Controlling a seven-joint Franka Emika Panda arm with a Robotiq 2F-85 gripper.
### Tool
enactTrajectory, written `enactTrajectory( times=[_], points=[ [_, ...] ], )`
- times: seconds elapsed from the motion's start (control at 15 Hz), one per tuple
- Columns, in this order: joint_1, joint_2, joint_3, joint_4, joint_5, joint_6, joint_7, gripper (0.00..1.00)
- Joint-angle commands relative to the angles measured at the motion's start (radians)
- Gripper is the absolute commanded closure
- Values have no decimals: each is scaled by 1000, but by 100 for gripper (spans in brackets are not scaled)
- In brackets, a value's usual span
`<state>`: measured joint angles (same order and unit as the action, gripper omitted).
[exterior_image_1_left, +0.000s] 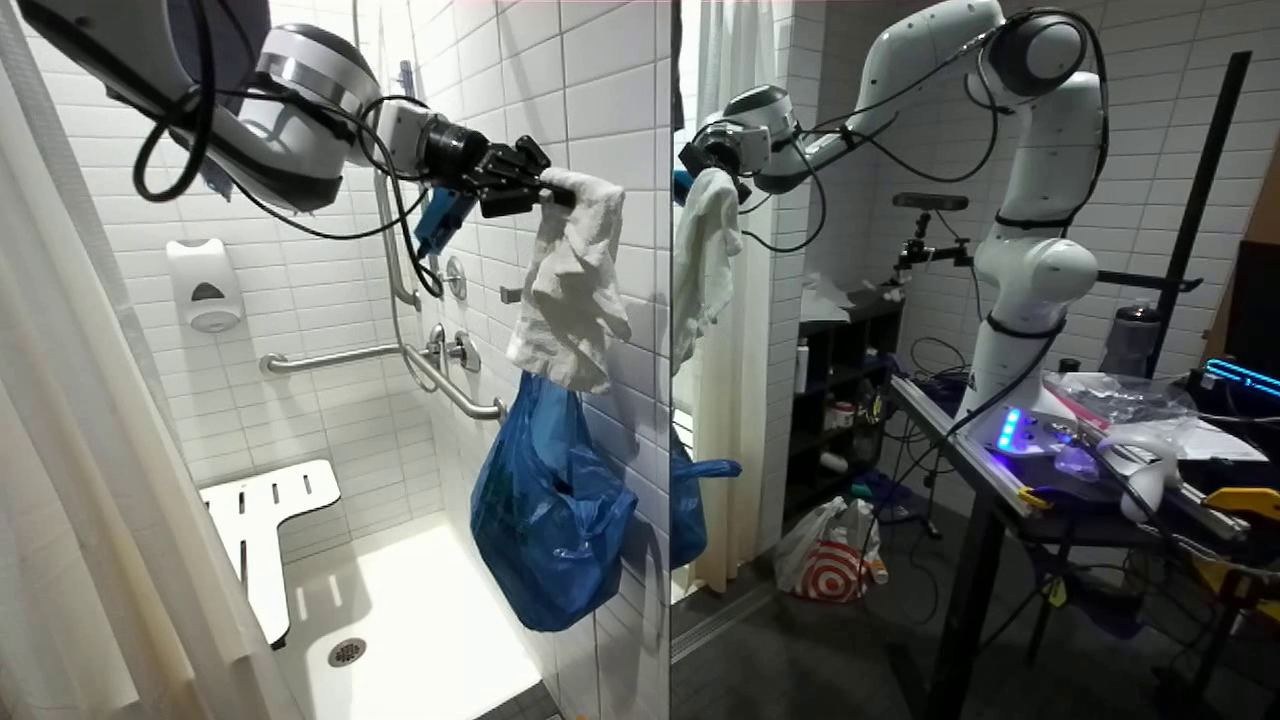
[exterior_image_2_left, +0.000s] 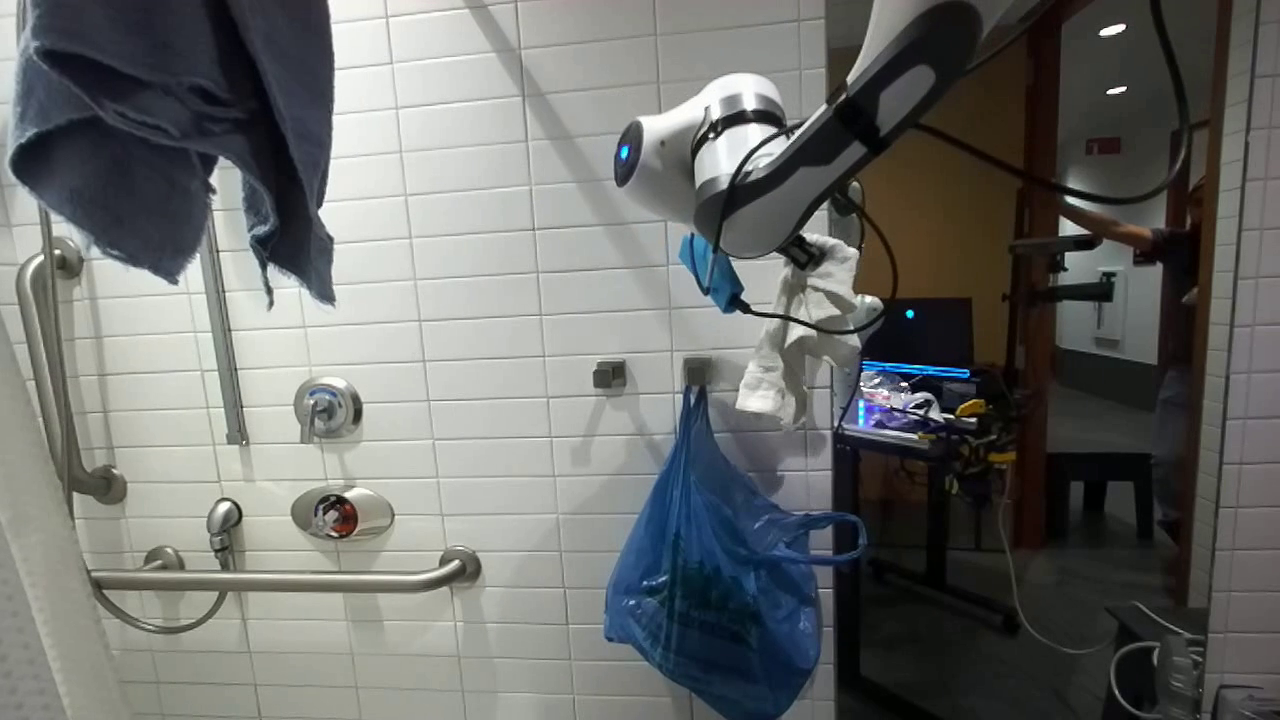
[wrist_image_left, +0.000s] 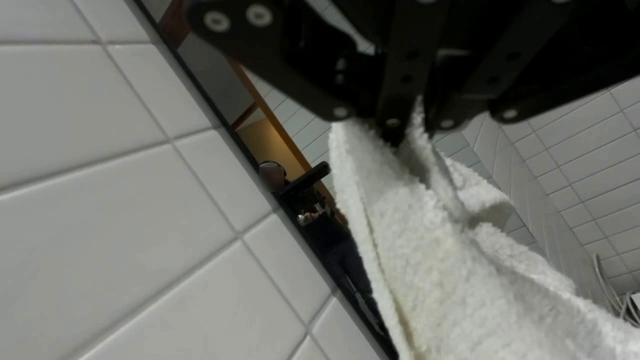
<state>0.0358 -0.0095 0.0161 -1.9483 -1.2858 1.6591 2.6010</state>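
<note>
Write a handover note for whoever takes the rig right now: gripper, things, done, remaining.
Gripper: shut on the white towel.
Towel: hangs loose from the gripper near its upper end; contact with the bag can't be judged.
Blue bag: hangs from a wall hook, with a second hook beside it.
Done: towel gripped and held up.
Remaining: towel not yet released.

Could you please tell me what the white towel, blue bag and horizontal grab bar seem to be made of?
The white towel looks like matt terry cloth, probably cotton: its surface is fuzzy. The blue bag seems thin, shiny plastic film, judging by its crinkles and highlights. The horizontal grab bar appears to be satin-finished metal, perhaps stainless steel, from its softly gleaming grey surface.
</note>
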Motion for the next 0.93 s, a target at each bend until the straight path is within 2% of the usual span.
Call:
enactTrajectory(
  times=[0.0, 0.33, 0.87],
  points=[
    [-9, -21, 0, 4, 24, 2, -1, 99],
    [-10, -98, -2, -114, -3, 119, -2, 99],
    [-27, -160, -44, -365, -33, 477, -24, 99]
  ],
)
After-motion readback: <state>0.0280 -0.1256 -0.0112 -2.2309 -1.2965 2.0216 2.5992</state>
